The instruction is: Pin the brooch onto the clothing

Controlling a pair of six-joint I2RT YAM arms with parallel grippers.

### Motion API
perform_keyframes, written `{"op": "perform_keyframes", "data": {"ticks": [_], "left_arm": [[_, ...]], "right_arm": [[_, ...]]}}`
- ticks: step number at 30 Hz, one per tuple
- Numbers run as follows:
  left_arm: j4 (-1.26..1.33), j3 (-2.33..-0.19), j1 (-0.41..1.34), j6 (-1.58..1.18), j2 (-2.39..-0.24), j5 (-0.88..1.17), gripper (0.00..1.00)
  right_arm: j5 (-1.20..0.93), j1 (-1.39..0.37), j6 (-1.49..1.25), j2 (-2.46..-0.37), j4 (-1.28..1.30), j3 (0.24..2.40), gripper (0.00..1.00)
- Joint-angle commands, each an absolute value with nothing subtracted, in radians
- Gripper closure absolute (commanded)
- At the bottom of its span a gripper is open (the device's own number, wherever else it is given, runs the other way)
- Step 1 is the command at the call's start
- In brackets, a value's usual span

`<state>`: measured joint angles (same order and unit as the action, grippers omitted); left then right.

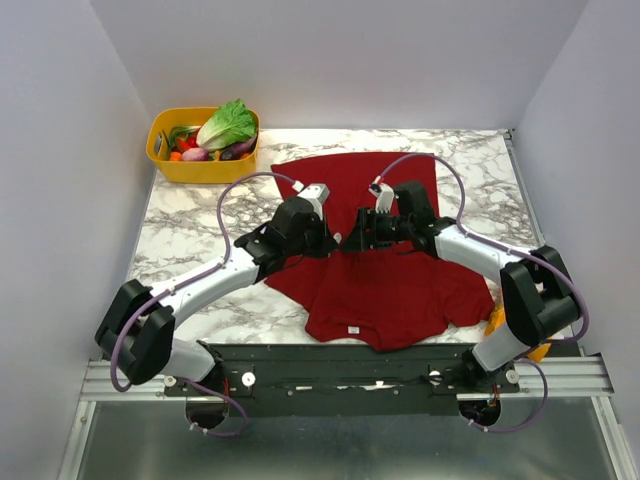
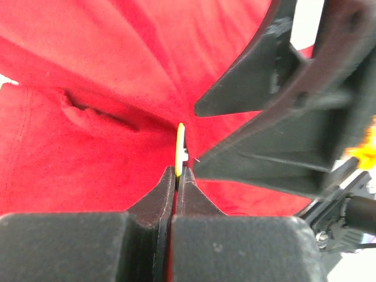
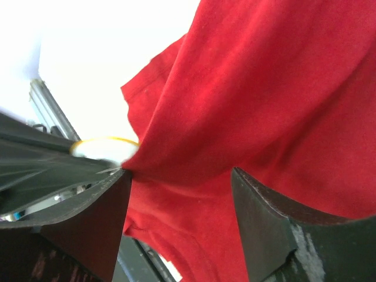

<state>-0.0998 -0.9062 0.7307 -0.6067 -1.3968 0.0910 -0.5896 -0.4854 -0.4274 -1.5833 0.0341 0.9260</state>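
The clothing point(image 1: 400, 290), a dark red T-shirt, lies spread on the marble table with its white label point(image 1: 352, 329) toward the near edge. Both grippers meet over its middle. My left gripper point(image 2: 177, 170) is shut on the brooch point(image 2: 180, 144), a thin golden-yellow disc seen edge-on, held upright against the red fabric point(image 2: 88, 88). In the right wrist view the brooch point(image 3: 106, 147) shows beside the left fingertip. My right gripper point(image 3: 181, 173) stands open, with a raised fold of the shirt point(image 3: 264, 88) between its fingers. Its dark fingers point(image 2: 264, 158) show to the right of the brooch in the left wrist view.
A yellow basket point(image 1: 200, 172) of vegetables stands at the table's far left corner. An orange-yellow snack bag point(image 1: 497, 320) lies by the right arm near the table's right edge. Grey walls enclose the table on three sides.
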Motion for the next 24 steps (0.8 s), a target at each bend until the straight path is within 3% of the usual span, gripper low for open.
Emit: {"op": "perform_keyframes", "data": {"ticks": [1, 9, 15, 20, 24], "left_arm": [[0.002, -0.933, 0.729, -0.606, -1.309, 0.138, 1.00], [-0.051, -0.933, 0.715, -0.577, -1.299, 0.160, 1.00], [-0.087, -0.914, 0.689, -0.516, -1.298, 0.133, 1.00], [-0.089, -0.896, 0.675, -0.459, -1.279, 0.118, 1.00], [-0.097, -0.893, 0.672, -0.427, -1.276, 0.106, 1.00]], "right_arm": [[-0.529, -0.503, -0.396, -1.582, 0.057, 0.902, 0.26], [-0.540, -0.503, -0.388, -1.565, 0.057, 0.908, 0.28], [-0.509, -0.502, -0.345, -1.392, 0.049, 0.874, 0.24], [-0.477, -0.500, -0.342, -1.263, -0.041, 0.787, 0.06], [-0.525, -0.500, -0.313, -1.238, -0.100, 0.759, 0.02]]}}
